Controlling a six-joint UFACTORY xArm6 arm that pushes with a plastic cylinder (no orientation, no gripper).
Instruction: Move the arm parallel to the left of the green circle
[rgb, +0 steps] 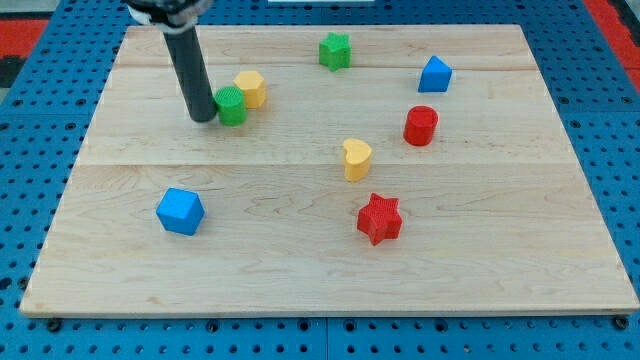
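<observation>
The wooden board (300, 270) fills most of the view, pale planks lying on a blue pegboard (30, 120) that shows around its edges. My rod (188, 70) comes down from the view's top left, dark and nearly upright, and my tip (204, 119) rests on the board in its upper left part. I have no jaws or fingers to open or close, just this bare rod, and it grips nothing.

The blue cube (180, 211) sits alone toward the view's lower left, well apart from my tip. The red star (379, 218) lies lower centre-right, with the yellow heart (356, 158) just above it and a little to the view's left. The red cylinder (421, 125) stands to the view's right of the heart, and the blue block (434, 74), of a wedge-like shape I cannot make out exactly, sits above that near the right side. The green star (335, 50) is near the top edge, right of centre.

The yellow hexagon (250, 88) sits in the upper left, touching or almost touching the green circle (231, 105), which lies just below and left of it. My tip is directly on the view's left of the green circle, level with it, pressed against it or just beside it; I cannot tell which.
</observation>
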